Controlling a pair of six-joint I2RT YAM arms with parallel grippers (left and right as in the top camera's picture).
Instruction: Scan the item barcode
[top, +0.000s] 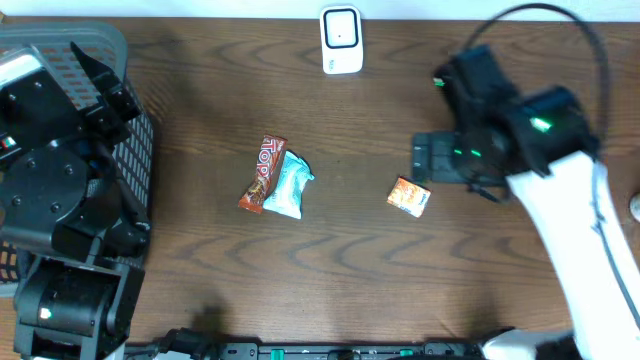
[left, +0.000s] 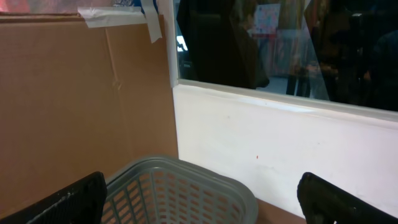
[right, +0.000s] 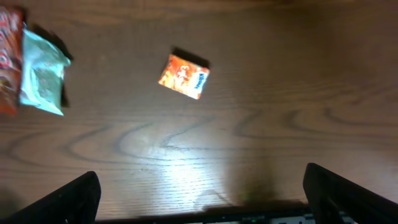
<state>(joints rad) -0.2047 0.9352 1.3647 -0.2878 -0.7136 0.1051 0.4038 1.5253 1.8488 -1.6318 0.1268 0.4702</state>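
A small orange packet (top: 409, 196) lies flat and slightly tilted on the wooden table (top: 200, 260), by itself. Well to its left, a red bar wrapper (top: 262, 173) and a pale blue packet (top: 289, 184) lie side by side, touching. A white scanner (top: 341, 39) stands at the far edge, apart from all three.

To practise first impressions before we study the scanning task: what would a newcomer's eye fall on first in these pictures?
Three bright packets stand out on the dark wooden table: a red bar wrapper and a pale blue packet touching at the centre, a small orange packet alone to their right. The right gripper hangs open near the orange packet; a white scanner sits at the far edge.
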